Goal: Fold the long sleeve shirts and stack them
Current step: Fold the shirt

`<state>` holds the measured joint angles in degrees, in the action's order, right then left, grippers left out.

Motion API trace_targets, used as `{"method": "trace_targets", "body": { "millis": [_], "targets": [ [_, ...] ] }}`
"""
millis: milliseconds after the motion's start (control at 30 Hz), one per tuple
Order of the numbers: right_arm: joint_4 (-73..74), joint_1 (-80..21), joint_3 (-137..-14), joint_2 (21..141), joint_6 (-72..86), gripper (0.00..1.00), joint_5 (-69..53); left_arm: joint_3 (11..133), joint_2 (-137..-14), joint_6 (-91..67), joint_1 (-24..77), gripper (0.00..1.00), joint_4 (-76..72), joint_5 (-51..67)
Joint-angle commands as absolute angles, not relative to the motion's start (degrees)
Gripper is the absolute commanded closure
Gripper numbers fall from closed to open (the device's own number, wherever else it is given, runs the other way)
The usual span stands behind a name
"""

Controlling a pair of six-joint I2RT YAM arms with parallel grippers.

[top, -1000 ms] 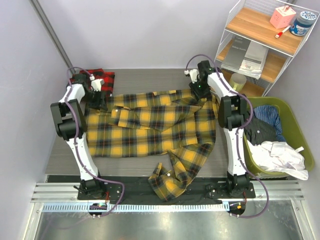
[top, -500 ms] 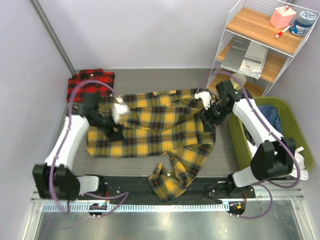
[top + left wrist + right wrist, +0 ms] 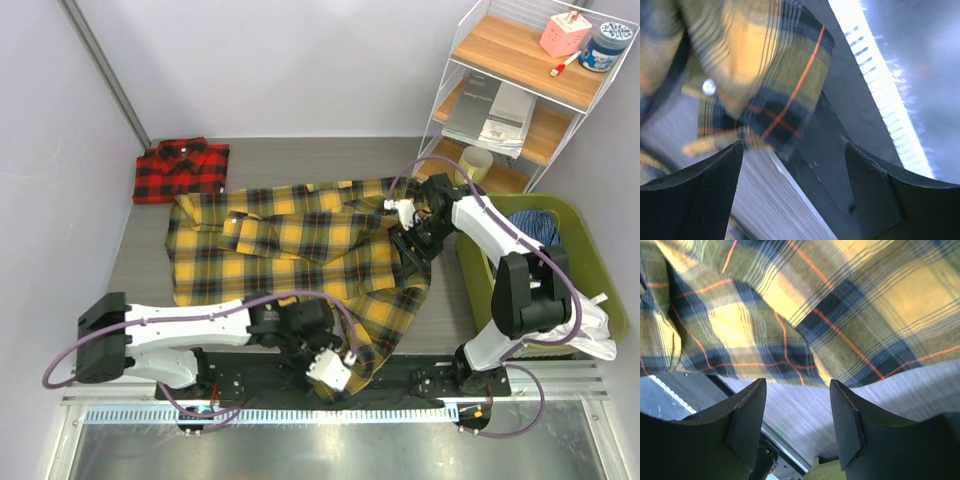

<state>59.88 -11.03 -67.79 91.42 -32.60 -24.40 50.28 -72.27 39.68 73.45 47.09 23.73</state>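
At near edge, left hand arrived, open

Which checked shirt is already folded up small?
The red shirt in the far left corner is folded into a neat rectangle. The yellow shirt lies spread out and rumpled.

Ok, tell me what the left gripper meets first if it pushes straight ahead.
Probably the sleeve end of the yellow-and-black shirt, framed between the open jaws of the left gripper; the black table edge lies behind. Blur leaves depth uncertain.
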Motion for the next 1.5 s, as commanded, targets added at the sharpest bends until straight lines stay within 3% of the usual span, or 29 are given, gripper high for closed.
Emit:
{"method": "trace_targets", "body": {
  "millis": [0, 167, 267, 300, 367, 433, 533, 567, 700, 733, 767, 800, 867, 900, 933, 1033, 1267, 1467],
  "targets": [
    [57.8, -10.5, -72.5, 94.0, -30.2, 0.41, -26.3, 47.6, -76.6, 41.2, 81.5, 0.19, 35.1, 15.3],
    [57.7, -10.0, -74.9, 95.7, -29.2, 0.41, -27.2, 44.4, -84.5, 44.8, 87.4, 0.27, 27.5, 10.5],
    [57.8, -9.8, -75.8, 95.6, -29.1, 0.41, -27.2, 48.8, -87.5, 40.6, 87.2, 0.68, 27.7, 9.1],
    [57.9, -9.6, -76.1, 95.5, -29.2, 0.41, -27.0, 51.2, -87.0, 38.5, 86.4, 0.87, 28.8, 12.0],
    [58.2, -9.4, -77.1, 95.2, -29.5, 0.41, -26.6, 58.2, -83.7, 28.3, 80.7, 1.00, 30.3, 18.9],
    [58.4, -9.2, -78.1, 95.8, -29.7, 0.41, -26.4, 61.6, -81.7, 11.3, 70.8, 1.00, 26.0, 30.4],
    [58.8, -8.6, -82.3, 97.8, -29.5, 0.41, -25.9, 63.3, -80.2, -9.0, 56.8, 1.00, 17.7, 36.2],
    [58.7, -8.4, -83.4, 98.4, -29.5, 0.41, -25.5, 61.6, -79.7, -22.4, 53.5, 1.00, 12.1, 35.8],
    [59.0, -5.9, -89.1, 101.5, -28.3, 0.39, -25.0, 55.4, -78.8, -47.5, 39.4, 1.00, 3.4, 29.1],
    [59.1, -5.4, -91.0, 102.1, -28.0, 0.38, -24.9, 54.2, -78.9, -52.0, 34.5, 1.00, 2.7, 27.9],
    [59.4, -5.0, -91.9, 103.1, -27.9, 0.36, -24.7, 52.7, -79.1, -56.3, 32.3, 0.93, 2.8, 24.1],
    [59.5, -4.6, -92.7, 103.4, -27.9, 0.35, -24.3, 52.2, -79.2, -61.2, 30.8, 0.63, 6.6, 22.0],
    [59.6, -4.5, -94.3, 103.8, -28.2, 0.34, -24.4, 52.2, -78.1, -61.0, 29.3, 0.56, 9.7, 18.3],
    [59.8, -4.6, -94.7, 104.4, -28.2, 0.33, -25.1, 51.6, -77.3, -60.3, 28.9, 0.24, 10.2, 17.6],
    [59.9, -4.6, -95.9, 104.5, -28.2, 0.33, -25.7, 51.9, -76.6, -59.1, 28.5, 0.15, 11.6, 17.4],
    [61.4, -4.8, -97.8, 105.5, -27.7, 0.35, -30.9, 51.9, -73.3, -51.1, 27.6, 0.10, 13.7, 17.6],
    [61.5, -10.8, -94.5, 104.9, -20.6, 0.52, -43.5, 52.4, -68.6, -34.5, 21.2, 0.10, 13.6, 20.2],
    [28.3, -17.5, -68.2, 92.8, 7.0, 0.39, -47.0, 55.7, -68.5, -32.1, 14.3, 0.07, 15.0, 21.6]
  ]
}}
